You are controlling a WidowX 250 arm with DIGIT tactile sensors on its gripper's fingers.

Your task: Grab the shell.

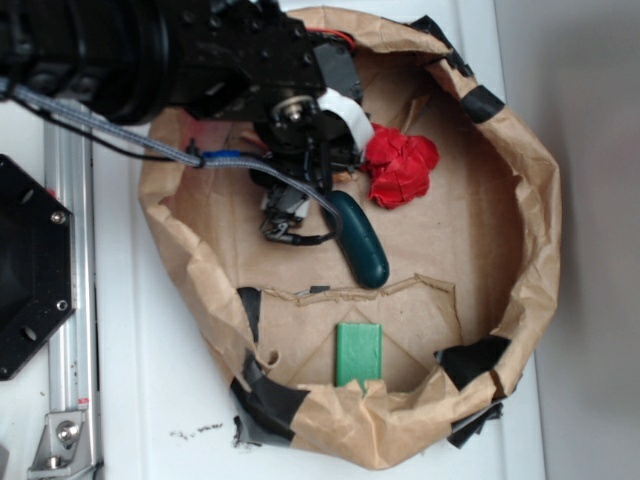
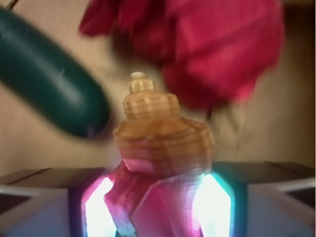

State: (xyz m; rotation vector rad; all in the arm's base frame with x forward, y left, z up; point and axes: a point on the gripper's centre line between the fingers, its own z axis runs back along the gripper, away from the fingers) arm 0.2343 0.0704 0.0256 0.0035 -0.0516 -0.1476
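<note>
The shell (image 2: pixel 158 133) is orange-tan with knobby whorls. In the wrist view it sits between my two lit pads with its pointed end facing away from me. My gripper (image 2: pixel 158 202) is shut on its wide end, with both pads against its sides. In the exterior view my gripper (image 1: pixel 322 165) is low inside the brown paper basin (image 1: pixel 530 210), just left of the red paper ball. The arm hides nearly all of the shell there.
A red wrinkly paper ball (image 1: pixel 400 168) lies just beyond the shell, also in the wrist view (image 2: pixel 217 44). A dark green capsule (image 1: pixel 358 238) lies close beside the gripper, also in the wrist view (image 2: pixel 49 84). A green block (image 1: pixel 358 353) sits near the front wall. A black mount (image 1: pixel 25 270) stands at the left.
</note>
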